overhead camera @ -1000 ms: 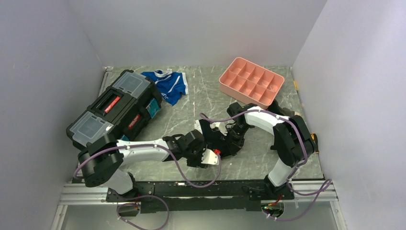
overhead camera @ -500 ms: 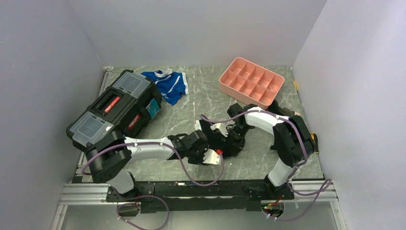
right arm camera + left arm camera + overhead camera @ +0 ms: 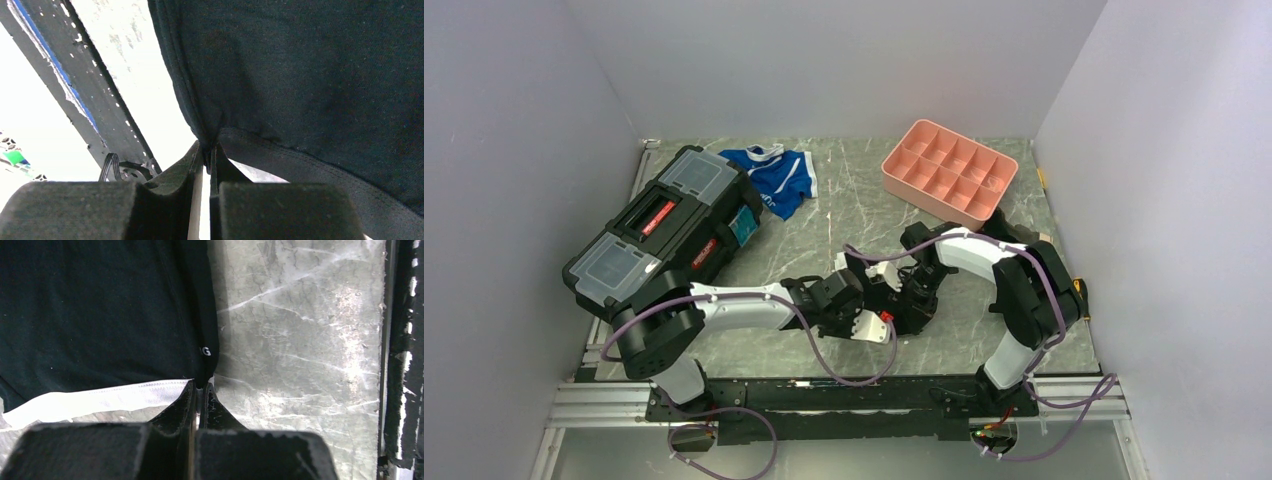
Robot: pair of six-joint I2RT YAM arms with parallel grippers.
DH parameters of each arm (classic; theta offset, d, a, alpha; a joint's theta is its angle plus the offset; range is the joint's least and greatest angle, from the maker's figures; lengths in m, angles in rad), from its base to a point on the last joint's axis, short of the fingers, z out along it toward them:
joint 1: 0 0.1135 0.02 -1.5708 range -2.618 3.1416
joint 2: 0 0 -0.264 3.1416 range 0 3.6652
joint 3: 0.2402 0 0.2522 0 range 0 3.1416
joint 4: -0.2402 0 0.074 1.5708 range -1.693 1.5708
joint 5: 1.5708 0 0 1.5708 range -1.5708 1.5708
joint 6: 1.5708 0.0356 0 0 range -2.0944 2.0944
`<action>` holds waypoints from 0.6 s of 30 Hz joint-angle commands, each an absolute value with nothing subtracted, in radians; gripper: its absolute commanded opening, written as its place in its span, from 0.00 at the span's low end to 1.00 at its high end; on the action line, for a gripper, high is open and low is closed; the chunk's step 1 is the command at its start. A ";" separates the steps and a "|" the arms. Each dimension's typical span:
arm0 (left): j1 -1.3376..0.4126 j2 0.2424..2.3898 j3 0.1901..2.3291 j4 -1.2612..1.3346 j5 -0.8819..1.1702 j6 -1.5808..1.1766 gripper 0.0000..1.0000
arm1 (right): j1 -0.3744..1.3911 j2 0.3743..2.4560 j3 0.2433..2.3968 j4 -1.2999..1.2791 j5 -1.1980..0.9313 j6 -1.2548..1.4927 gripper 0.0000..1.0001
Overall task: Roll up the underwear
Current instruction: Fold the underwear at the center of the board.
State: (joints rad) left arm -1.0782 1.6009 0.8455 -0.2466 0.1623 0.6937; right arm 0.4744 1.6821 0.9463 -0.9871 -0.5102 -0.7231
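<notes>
The underwear (image 3: pixel 100 315) is black fabric with a white stripe (image 3: pixel 100 396) and small white lettering (image 3: pixel 206 351), lying on the marble table. In the left wrist view my left gripper (image 3: pixel 201 386) is shut on its corner, where the stripe meets the black hem. In the right wrist view the underwear (image 3: pixel 310 75) fills the upper right, and my right gripper (image 3: pixel 209 144) is shut on a seam at its edge. From above, the underwear (image 3: pixel 882 272) is mostly hidden between the left gripper (image 3: pixel 871 300) and the right gripper (image 3: pixel 902 296), which sit close together.
A black toolbox (image 3: pixel 664 230) stands at the left. A blue-and-white shirt lies behind it. A pink compartment tray (image 3: pixel 949 170) sits at the back right. The table's near edge and its metal rail (image 3: pixel 395 365) run just beside the left gripper.
My left arm slid right toward the right gripper, and its jaws closed on the underwear's corner. The right arm has hardly moved and has kept its grip.
</notes>
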 commanded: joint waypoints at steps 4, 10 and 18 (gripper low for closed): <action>-1.091 1.609 0.882 -0.397 0.219 0.669 0.00 | 0.469 1.640 0.927 -1.018 -0.577 -0.759 0.03; -1.090 1.575 0.921 -0.487 0.267 0.654 0.00 | 0.469 1.623 0.931 -1.052 -0.597 -0.772 0.01; -1.084 1.557 0.956 -0.545 0.315 0.642 0.00 | 0.469 1.623 0.964 -1.109 -0.633 -0.810 0.00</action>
